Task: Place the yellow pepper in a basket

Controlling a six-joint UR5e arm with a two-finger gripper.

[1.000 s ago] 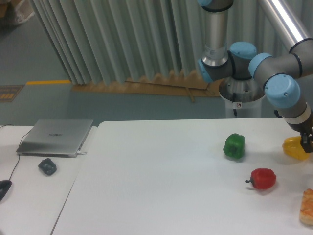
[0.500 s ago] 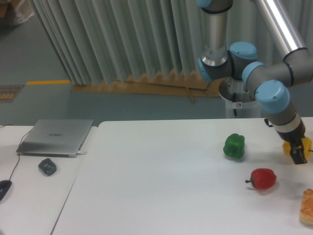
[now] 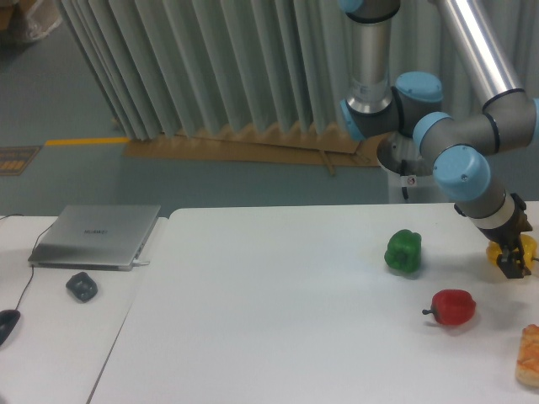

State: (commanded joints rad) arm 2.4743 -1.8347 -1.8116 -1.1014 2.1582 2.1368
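Note:
The yellow pepper (image 3: 527, 247) lies on the white table (image 3: 278, 320) near its right edge, mostly covered by the arm's wrist. Only yellow slivers show on either side of the dark fingers. My gripper (image 3: 511, 263) points down right at the pepper, in front of it from this camera. Its jaws are too small and dark to tell their spacing or whether they touch the pepper. No basket is in view.
A green pepper (image 3: 403, 251) sits left of the gripper and a red pepper with a stem (image 3: 453, 307) lies in front of it. An orange food item (image 3: 529, 355) shows at the right edge. A laptop (image 3: 95, 236), a dark lump (image 3: 82, 287) and a mouse (image 3: 7, 324) are at the far left.
The wrist has swung left from the frame's right edge to stand over the yellow pepper, now hiding most of it. The pepper has hardly shifted.

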